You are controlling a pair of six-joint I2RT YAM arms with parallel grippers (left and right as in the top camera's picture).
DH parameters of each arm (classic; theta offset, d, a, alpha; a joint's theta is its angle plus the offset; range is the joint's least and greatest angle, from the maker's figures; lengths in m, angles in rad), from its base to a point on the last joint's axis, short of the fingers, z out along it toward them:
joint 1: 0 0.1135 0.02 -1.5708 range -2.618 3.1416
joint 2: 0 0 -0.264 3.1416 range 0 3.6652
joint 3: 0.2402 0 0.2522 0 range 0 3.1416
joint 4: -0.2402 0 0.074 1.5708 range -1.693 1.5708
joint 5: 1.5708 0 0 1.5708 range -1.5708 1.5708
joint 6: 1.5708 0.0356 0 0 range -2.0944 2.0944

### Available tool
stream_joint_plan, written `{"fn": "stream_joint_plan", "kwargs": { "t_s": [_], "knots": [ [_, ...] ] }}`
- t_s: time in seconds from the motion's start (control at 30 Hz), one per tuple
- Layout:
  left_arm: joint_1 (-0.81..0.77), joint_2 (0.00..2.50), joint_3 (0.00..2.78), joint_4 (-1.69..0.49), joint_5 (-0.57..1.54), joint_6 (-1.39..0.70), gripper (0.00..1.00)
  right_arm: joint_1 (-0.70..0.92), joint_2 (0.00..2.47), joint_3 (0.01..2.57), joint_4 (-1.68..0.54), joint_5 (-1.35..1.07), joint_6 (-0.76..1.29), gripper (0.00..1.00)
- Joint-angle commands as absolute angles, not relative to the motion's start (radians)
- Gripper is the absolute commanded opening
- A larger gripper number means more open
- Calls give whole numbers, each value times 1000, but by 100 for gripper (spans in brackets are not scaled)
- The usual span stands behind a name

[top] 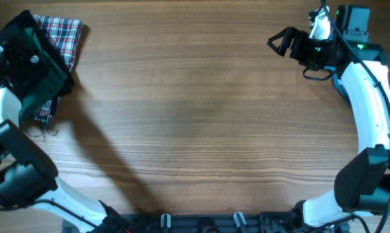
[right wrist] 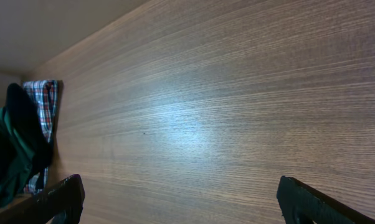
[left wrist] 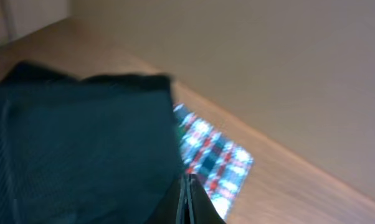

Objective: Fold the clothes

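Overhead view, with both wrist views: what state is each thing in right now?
dark green garment: folded into a flat bundle on top of the plaid cloth.
plaid cloth: lying fairly flat, partly covered by the garment.
left hand: shut, its fingers together above the clothes, holding nothing.
right hand: open, holding nothing, well away from the clothes.

I could read no text anywhere. The small white mark (top: pixel 34 59) on the dark garment (top: pixel 45 76) was too tiny.
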State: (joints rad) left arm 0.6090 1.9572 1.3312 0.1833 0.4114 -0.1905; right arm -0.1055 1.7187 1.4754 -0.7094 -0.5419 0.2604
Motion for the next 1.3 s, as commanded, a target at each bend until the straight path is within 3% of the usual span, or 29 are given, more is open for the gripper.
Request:
{"fn": "stream_joint_plan", "kwargs": {
  "t_s": [0.0,0.2,0.37,0.57,0.83,1.03,1.27],
  "knots": [
    [616,2020,1343,159,214,-165,4,-102,1736,1480,-708,-558,264,100],
    [619,2082,1343,107,32,-265,4,-102,1736,1480,-708,-558,265,100],
    [626,2088,1343,124,49,-323,4,-102,1736,1480,-708,-558,264,100],
    [626,2024,1343,176,212,-323,4,-102,1736,1480,-712,-559,264,100],
    [628,1855,1343,113,215,-348,6,-102,1736,1480,-712,-562,263,100],
    [635,1769,1343,-15,81,-349,8,-102,1736,1480,-711,-562,262,100],
    [640,1835,1343,-22,-131,-348,7,-102,1736,1480,-712,-562,262,100]
  ]
}}
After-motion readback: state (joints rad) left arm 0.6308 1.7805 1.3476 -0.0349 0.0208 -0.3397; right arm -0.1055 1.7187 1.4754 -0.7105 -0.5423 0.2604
